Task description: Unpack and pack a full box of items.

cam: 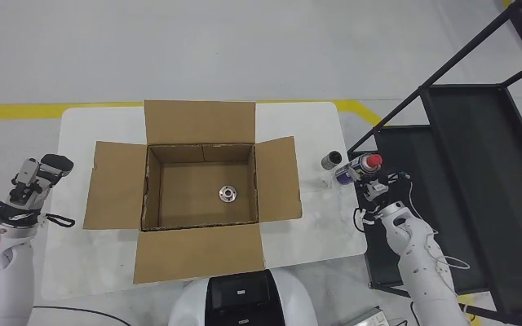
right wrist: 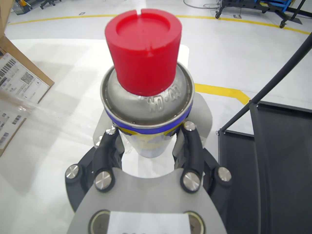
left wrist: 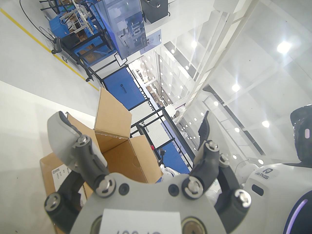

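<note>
— At the table's (cam: 318, 122) right edge, what are you holding?

— One spray can (cam: 364, 165) with a red cap. My right gripper (right wrist: 151, 135) is closed round its body, one finger on each side, and the can stands upright. I can't tell whether it touches the tabletop.

— Anything next to it?

— One small dark cylinder (cam: 330, 159) with a pale top, just left of the can, standing on the table.

— And your other side?

— My left gripper (cam: 37, 175) hangs at the table's left edge, its two fingers spread wide with nothing between them.

— Where is the box?

— One cardboard box (cam: 200, 122) sits mid-table, between my arms, all four flaps folded open. Inside I count a single round metal piece (cam: 227, 193), near the middle of the floor. One black rack (cam: 457, 163) stands right of the table.
</note>
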